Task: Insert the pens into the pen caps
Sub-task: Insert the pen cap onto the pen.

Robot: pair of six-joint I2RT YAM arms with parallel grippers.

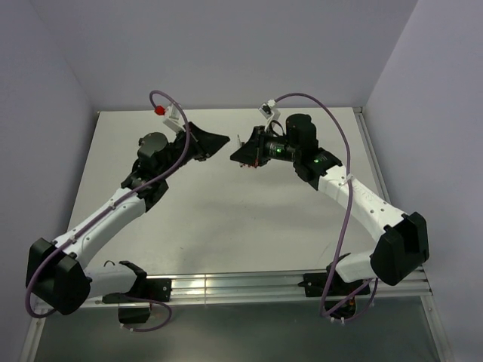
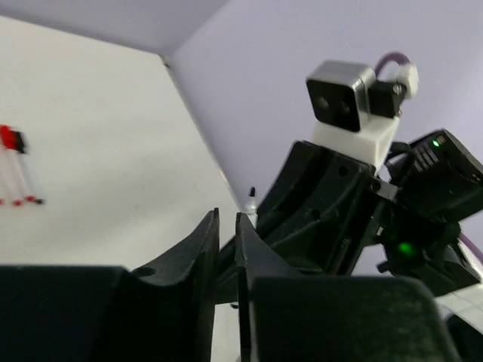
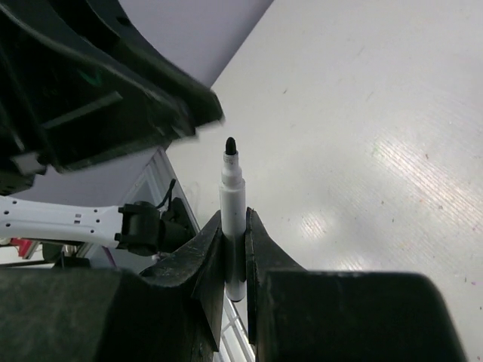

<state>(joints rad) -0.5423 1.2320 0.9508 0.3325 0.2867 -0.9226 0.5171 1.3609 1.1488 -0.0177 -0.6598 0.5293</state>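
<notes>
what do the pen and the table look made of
The pen looks like smooth white plastic, with a faint sheen on the barrel; its dark tip is probably felt. The table looks like white semi-gloss board, perhaps laminate: soft glare patches, fine streaks.

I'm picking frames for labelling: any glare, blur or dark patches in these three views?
Top view: soft, even light on the table. Right wrist: pen sharp, bright glare streaks on the table, the left claw above it blurred. Left wrist: pens at the far left soft, foreground nearly black.
</notes>
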